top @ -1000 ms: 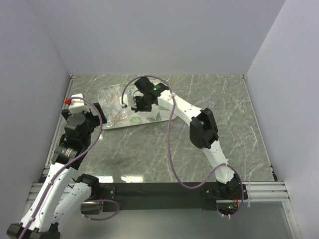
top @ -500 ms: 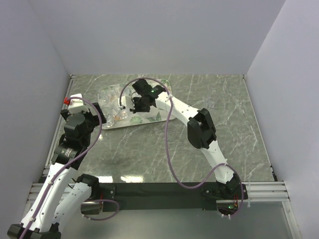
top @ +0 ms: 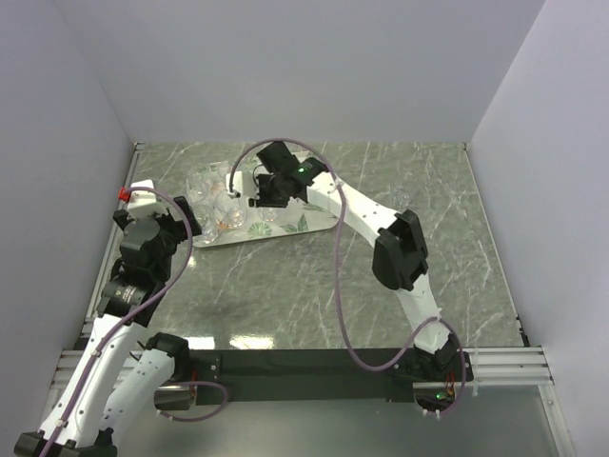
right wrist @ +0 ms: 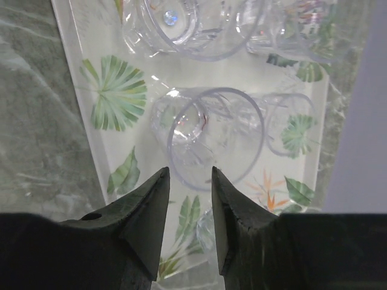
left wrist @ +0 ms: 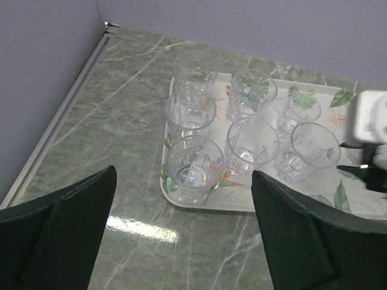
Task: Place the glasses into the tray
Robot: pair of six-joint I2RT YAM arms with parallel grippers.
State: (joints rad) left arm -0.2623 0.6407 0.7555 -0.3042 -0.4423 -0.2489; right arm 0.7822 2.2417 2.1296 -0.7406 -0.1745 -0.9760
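Note:
The leaf-print tray [top: 300, 225] lies at the table's back left with several clear glasses [left wrist: 192, 163] standing upright on it. My right gripper [top: 259, 200] hangs over the tray. In the right wrist view its jaws [right wrist: 188, 175] are apart, just above the near rim of one upright glass [right wrist: 214, 136], and grip nothing. Another glass [top: 400, 198] stands on the bare table to the right of the tray. Near the tray's left end my left gripper [top: 188, 224] is wide open and empty, its fingers [left wrist: 66, 223] framing the tray's near corner [left wrist: 242, 202].
The side wall and a metal rail [left wrist: 66, 115] run close along the left of the tray. My right arm [top: 395, 248] reaches diagonally across the middle of the marble table, its purple cable [top: 333, 286] looping above the table.
My right gripper's jaws have parted, leaving the glass standing on the tray, and its arm has shifted slightly. The left arm has barely moved.

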